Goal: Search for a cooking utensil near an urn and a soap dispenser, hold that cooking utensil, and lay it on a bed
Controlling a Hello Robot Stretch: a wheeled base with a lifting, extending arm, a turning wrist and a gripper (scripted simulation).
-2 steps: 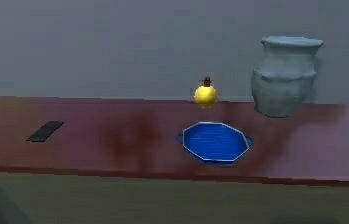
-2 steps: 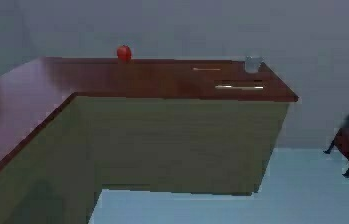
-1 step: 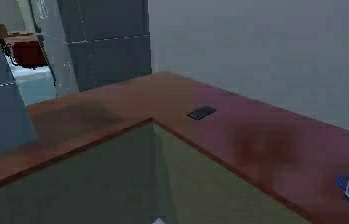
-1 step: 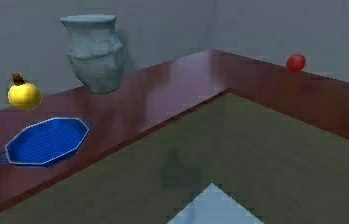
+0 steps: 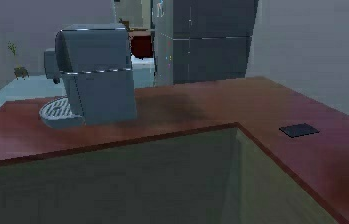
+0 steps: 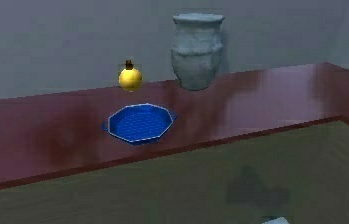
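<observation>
A grey coffee machine (image 5: 94, 72) stands on the reddish-brown counter (image 5: 197, 108), a dark refrigerator (image 5: 210, 40) behind it.

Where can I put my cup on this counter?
Bare counter lies right of the urn and left of the blue dish. It's crowded among yellow dispenser, dish and urn. Ahead, it's free between the coffee machine and small dark square.
</observation>
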